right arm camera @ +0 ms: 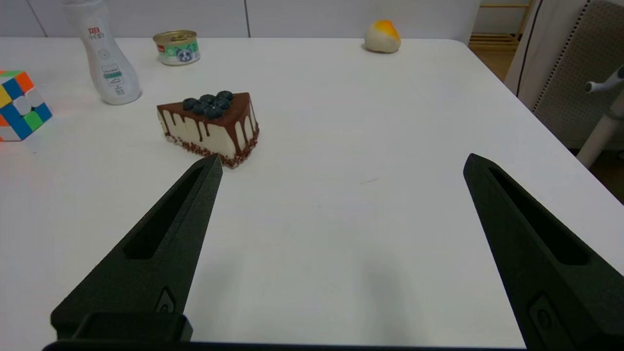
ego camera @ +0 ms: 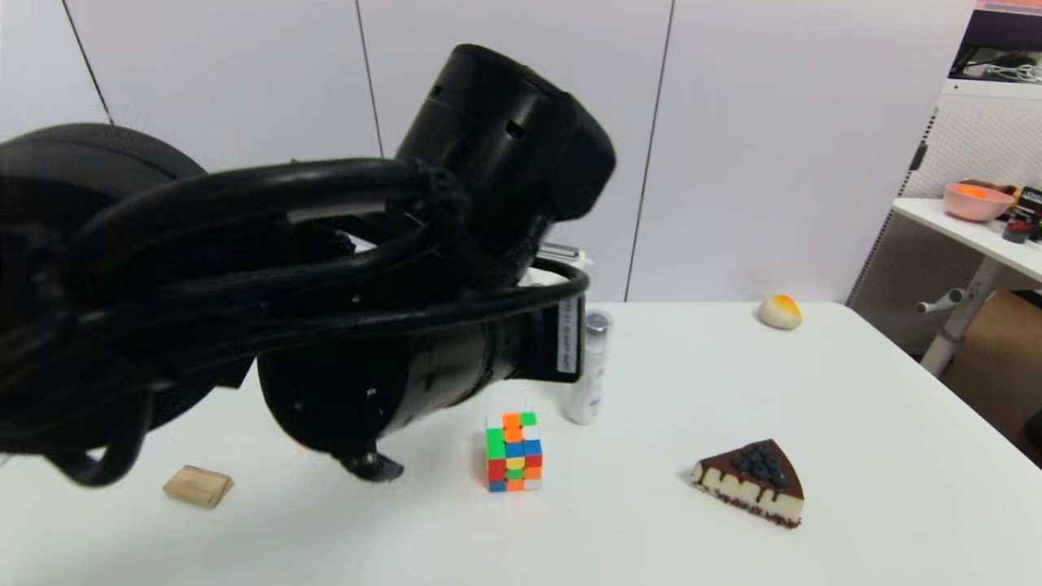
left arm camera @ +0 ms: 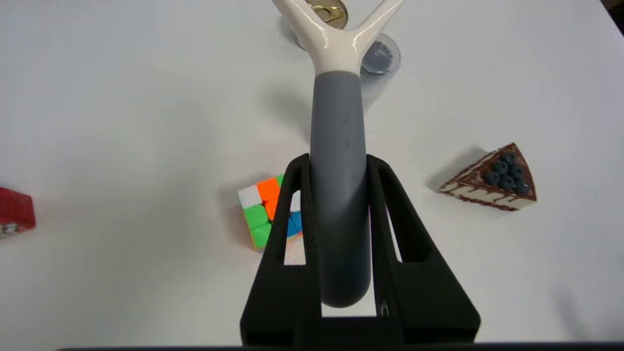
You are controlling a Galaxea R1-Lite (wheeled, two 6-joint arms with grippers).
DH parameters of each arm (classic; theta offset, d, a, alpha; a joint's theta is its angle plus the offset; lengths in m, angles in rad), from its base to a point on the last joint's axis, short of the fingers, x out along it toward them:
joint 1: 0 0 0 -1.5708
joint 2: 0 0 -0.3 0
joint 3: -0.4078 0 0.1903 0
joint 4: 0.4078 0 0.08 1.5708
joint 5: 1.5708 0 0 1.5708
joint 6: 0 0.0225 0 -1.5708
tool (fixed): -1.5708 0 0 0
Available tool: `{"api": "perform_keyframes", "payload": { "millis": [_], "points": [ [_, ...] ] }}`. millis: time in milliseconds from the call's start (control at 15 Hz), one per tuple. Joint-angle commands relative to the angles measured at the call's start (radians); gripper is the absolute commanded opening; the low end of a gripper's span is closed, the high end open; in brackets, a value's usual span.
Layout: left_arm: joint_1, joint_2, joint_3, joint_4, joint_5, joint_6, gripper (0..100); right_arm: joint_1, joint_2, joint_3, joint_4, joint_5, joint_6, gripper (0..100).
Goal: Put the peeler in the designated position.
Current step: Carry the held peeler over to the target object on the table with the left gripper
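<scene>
Overhead, peeler (left arm camera: 338, 146) above white table (left arm camera: 122, 122)

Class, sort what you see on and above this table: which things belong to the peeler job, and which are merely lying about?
Part of the job:
- peeler, held above the table
- left tool, shut on its grey handle

Just lying about:
- Rubik's cube
- cake slice
- white bottle
- tin can
- wooden block
- bun
- right tool, open, idle

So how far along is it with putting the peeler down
Done: the left gripper is shut on the peeler, its fingers clamping the grey handle, held in the air over the white table near the colour cube. In hand: carrying it. Left: setting it down and letting go. The right gripper hangs open, idle, beside the cake slice.
</scene>
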Motion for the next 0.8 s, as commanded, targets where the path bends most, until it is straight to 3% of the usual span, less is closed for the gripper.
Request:
{"api": "perform_keyframes", "payload": {
  "millis": [67, 400, 800],
  "points": [
    [-0.166, -0.013, 0.000, 0.061, 0.100, -0.154, 0, 0.000, 0.001, 0.002, 0.000, 0.000, -0.001, 100],
    [-0.272, 0.073, 0.043, 0.067, 0.148, -0.374, 0, 0.000, 0.001, 0.002, 0.000, 0.000, -0.001, 100],
    [-0.272, 0.214, 0.028, 0.065, 0.142, -0.449, 0, 0.000, 0.001, 0.002, 0.000, 0.000, -0.001, 100]
  ]
}}
